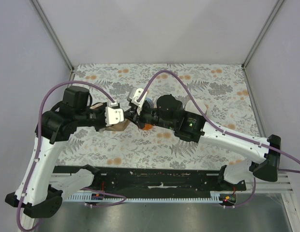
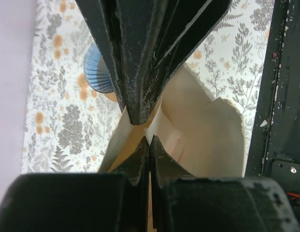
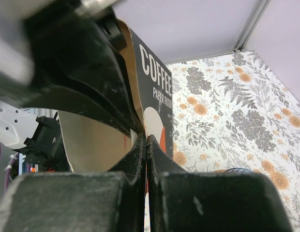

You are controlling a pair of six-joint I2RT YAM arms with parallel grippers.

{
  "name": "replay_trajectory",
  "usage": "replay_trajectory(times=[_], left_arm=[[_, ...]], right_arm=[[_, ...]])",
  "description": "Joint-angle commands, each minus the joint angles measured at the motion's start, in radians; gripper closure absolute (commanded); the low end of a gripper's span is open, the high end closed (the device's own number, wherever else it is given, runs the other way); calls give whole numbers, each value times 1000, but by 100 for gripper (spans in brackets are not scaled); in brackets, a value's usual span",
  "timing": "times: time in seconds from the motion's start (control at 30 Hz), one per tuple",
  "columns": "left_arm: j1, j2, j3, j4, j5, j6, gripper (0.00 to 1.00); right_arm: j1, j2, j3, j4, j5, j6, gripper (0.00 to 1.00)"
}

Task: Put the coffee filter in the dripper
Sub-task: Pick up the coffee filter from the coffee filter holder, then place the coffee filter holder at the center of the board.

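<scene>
From above: shows both arms folded inward over the middle of the floral tabletop, with the left pincer and right pincer almost tip to tip. Leaves little paper in sight, only a tan edge of the filter packet under the left wrist. Catches a sliver of blue, the dripper, just behind the right wrist and mostly covered by it. Cannot judge either grip from here.

From the left wrist: finds the left pincer pressed together on the coffee filter, pinching a fold of it. Shows the filter as a pale cream, softly creased sheet with a ragged upper edge, raised above the tabletop, with browner paper to its left. Cannot tell whether one sheet or several. Picks out the dripper as a blue ribbed curve beyond, apart from the filter, half hidden behind a dark pointed shape too close to name.

From the right wrist: finds the right pincer clamped on the filter packet, black-faced, lettered "COFFEE" in white, with an orange patch lower down. Shows the smaller lettering "PAPER FILTER" below that, clear of the fingers. Blurs the upper left into a dark mass
</scene>
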Motion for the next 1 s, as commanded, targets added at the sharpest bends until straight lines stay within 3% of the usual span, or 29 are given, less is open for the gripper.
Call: replay_trajectory(times=[0.0, 0.43, 0.67, 0.83, 0.97], left_arm=[[1, -14, 113, 14, 41, -41, 98], [1, 76, 547, 131, 127, -369, 98], [2, 87, 643, 295, -65, -602, 98], [1, 92, 682, 342, -216, -674, 98], [1, 79, 660, 338, -245, -683, 98]], right_arm=[[-56, -23, 14, 26, 27, 48, 100], [-143, -62, 36, 6, -10, 68, 100], [-176, -117, 47, 3, -16, 89, 100], [-239, -184, 59, -63, 52, 73, 100], [-305, -255, 45, -102, 135, 63, 100]])
